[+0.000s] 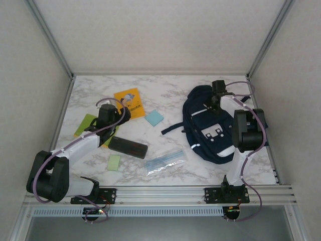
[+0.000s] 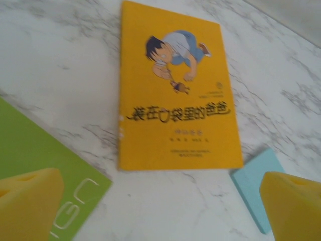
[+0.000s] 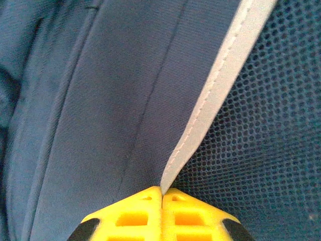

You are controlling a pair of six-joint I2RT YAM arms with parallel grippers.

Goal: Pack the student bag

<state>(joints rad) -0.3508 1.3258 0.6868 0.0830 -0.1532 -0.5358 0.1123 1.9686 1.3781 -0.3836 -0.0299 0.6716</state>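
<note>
- Now, the backpack [image 1: 213, 133] lies on the right half of the marble table [image 1: 170, 90]. It is dark navy with white stripes and a grey patch, and one strap trails out to its left.
- The right gripper [image 1: 216, 100] sits at the far end of the backpack. In the right wrist view its yellow fingers [image 3: 135, 211] are pressed together, pinching the end of a white trim strip [image 3: 220, 85] that runs between the navy cloth and a panel of dark mesh [image 3: 266, 130].
- The left gripper [image 1: 122, 111] hovers above the left half of the table, its jaws spread wide with nothing between them. Its yellow fingertips [image 2: 27, 206] show at the bottom corners of the left wrist view.
- Under it a yellow book [image 2: 173, 90] with a cartoon boy on the cover lies flat on the table.
- A green sheet [image 2: 30, 150] lies just left of the book and a light blue pad [image 2: 258, 186] just right of it.
- Nearer the arms lie a black case [image 1: 128, 146], a small green pad [image 1: 114, 162] and a clear plastic pouch [image 1: 165, 161].
</note>
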